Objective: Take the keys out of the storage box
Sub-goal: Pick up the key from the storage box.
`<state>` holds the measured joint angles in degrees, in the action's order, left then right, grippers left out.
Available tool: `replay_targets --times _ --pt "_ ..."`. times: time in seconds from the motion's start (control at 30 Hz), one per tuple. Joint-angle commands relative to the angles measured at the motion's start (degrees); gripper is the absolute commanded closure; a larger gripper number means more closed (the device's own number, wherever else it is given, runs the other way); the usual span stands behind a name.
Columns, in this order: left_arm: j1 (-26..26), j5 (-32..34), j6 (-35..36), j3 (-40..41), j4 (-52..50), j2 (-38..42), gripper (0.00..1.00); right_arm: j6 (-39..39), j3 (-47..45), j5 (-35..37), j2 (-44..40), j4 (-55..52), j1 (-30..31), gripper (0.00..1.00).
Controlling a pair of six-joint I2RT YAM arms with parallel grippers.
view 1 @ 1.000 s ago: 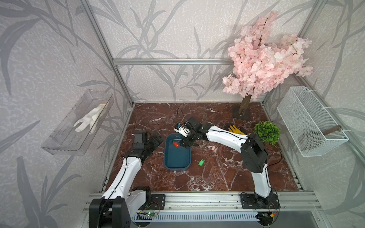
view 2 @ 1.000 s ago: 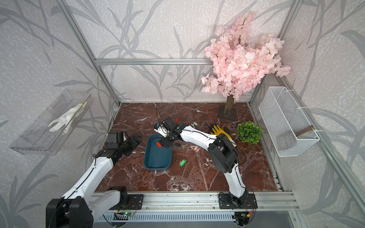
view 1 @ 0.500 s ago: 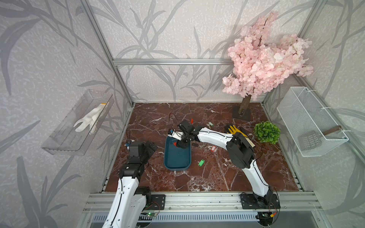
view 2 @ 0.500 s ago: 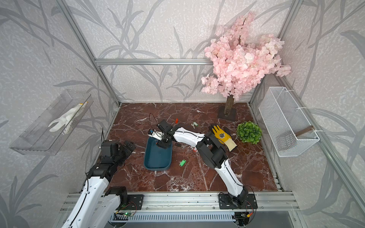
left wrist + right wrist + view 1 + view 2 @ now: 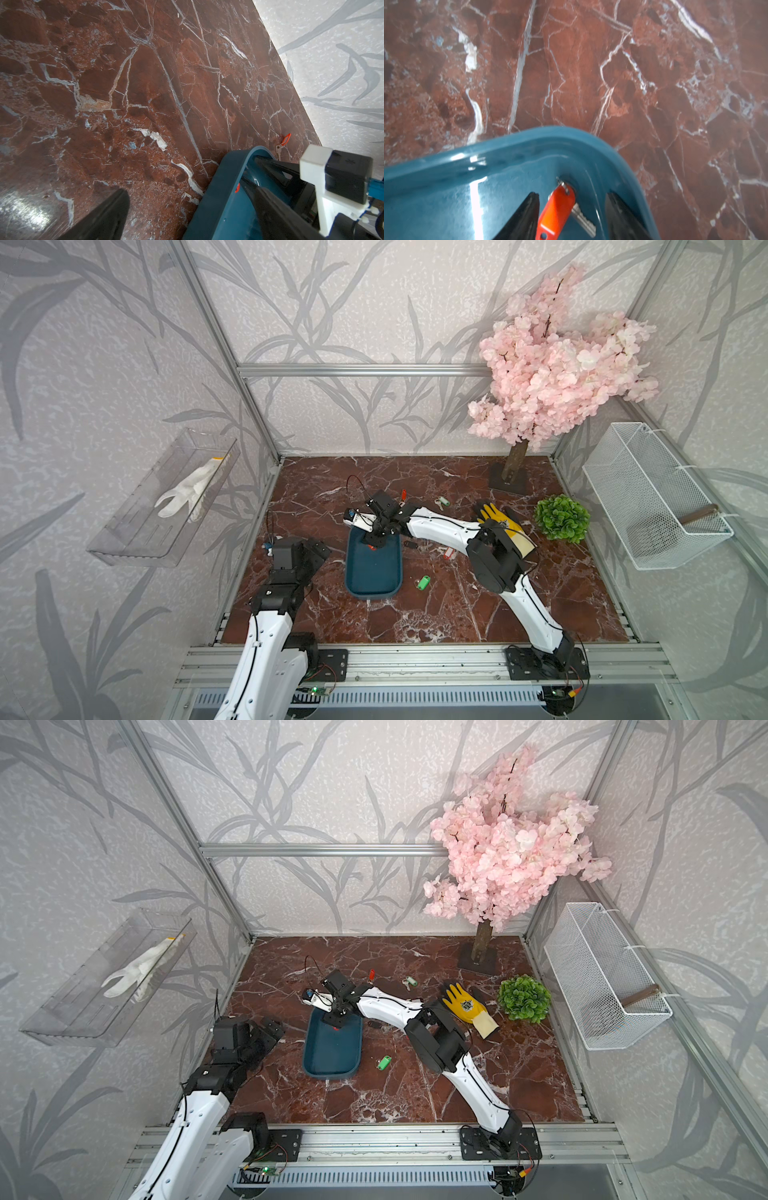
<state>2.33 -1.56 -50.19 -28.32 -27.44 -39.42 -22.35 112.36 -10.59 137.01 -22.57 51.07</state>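
Observation:
The storage box (image 5: 374,568) (image 5: 331,1052) is a teal tray lying mid-table. My right gripper (image 5: 372,540) (image 5: 336,1021) reaches down into its far end. In the right wrist view the gripper (image 5: 572,209) stands open astride a red-tagged key (image 5: 557,209) lying in the box corner (image 5: 591,145), with gaps on both sides of the tag. My left gripper (image 5: 318,551) (image 5: 184,187) is open and empty beside the box's left wall (image 5: 220,187). Other keys lie on the table: green tag (image 5: 422,583), red tag (image 5: 402,493) (image 5: 285,139), pale tag (image 5: 442,502), black tag (image 5: 409,544).
A yellow glove (image 5: 500,522) lies under the right arm, with a green plant ball (image 5: 561,518) and a pink blossom tree (image 5: 515,472) at the back right. A white wire basket (image 5: 652,497) hangs on the right wall. A clear tray (image 5: 137,531) with a white glove hangs on the left wall.
My right gripper moved left and down into the box's far end, and its jaws narrowed around the red-tagged key. The left arm drew back a little and its jaws opened slightly.

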Motion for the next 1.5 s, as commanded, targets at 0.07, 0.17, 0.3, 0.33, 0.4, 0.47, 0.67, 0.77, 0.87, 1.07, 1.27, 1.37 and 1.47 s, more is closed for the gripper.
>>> replay_targets --times 0.07,0.17,0.3,0.33,0.4,0.47,0.67,0.77,0.87,1.07,1.27,1.37,1.47 --pt "0.44 0.18 -0.15 0.87 0.14 0.00 0.01 -0.23 2.54 -0.48 2.60 -2.36 0.52 0.46" --pt "0.53 0.07 -0.07 0.98 0.28 -0.19 0.01 -0.33 3.37 -0.48 3.53 -3.00 0.63 0.47" --pt "0.55 -0.05 -0.04 1.05 0.50 -0.33 0.01 -0.24 4.68 -0.66 4.87 -4.00 0.62 0.52" --pt "0.53 -0.13 -0.03 1.07 0.55 -0.48 0.01 -0.22 4.95 -0.79 5.04 -4.19 0.61 0.54" --pt "0.61 -0.09 -0.08 1.15 0.63 -0.53 0.01 -0.15 5.15 -0.97 5.45 -4.41 0.61 0.59" --pt "0.61 -0.11 -0.08 1.15 0.68 -0.57 0.01 -0.09 5.15 -1.01 5.63 -4.58 0.62 0.63" --pt "0.75 -0.28 0.01 1.16 0.83 -0.83 0.01 0.37 4.94 -0.98 5.20 -5.15 0.62 0.81" --pt "0.83 -0.27 0.01 1.16 0.88 -0.88 0.01 0.50 4.05 -0.75 4.39 -4.90 0.61 0.90" --pt "0.91 -0.28 0.10 1.02 0.85 -0.92 0.01 0.68 2.59 -0.49 2.95 -4.10 2.32 0.97" --pt "1.10 -0.25 0.36 0.74 1.20 -0.99 0.01 2.65 -1.46 -0.48 -2.01 -1.31 2.32 1.00" --pt "1.42 -1.07 0.95 0.07 2.32 -1.57 0.00 6.85 -7.41 1.56 -10.52 1.59 2.33 1.00" --pt "1.52 -2.71 1.48 -0.23 3.75 -2.26 0.00 9.35 -12.10 2.82 -16.25 2.85 2.28 1.00" --pt "1.57 -4.20 1.77 -0.39 5.48 -3.37 0.00 12.40 -17.42 3.52 -22.85 3.90 1.95 1.00"
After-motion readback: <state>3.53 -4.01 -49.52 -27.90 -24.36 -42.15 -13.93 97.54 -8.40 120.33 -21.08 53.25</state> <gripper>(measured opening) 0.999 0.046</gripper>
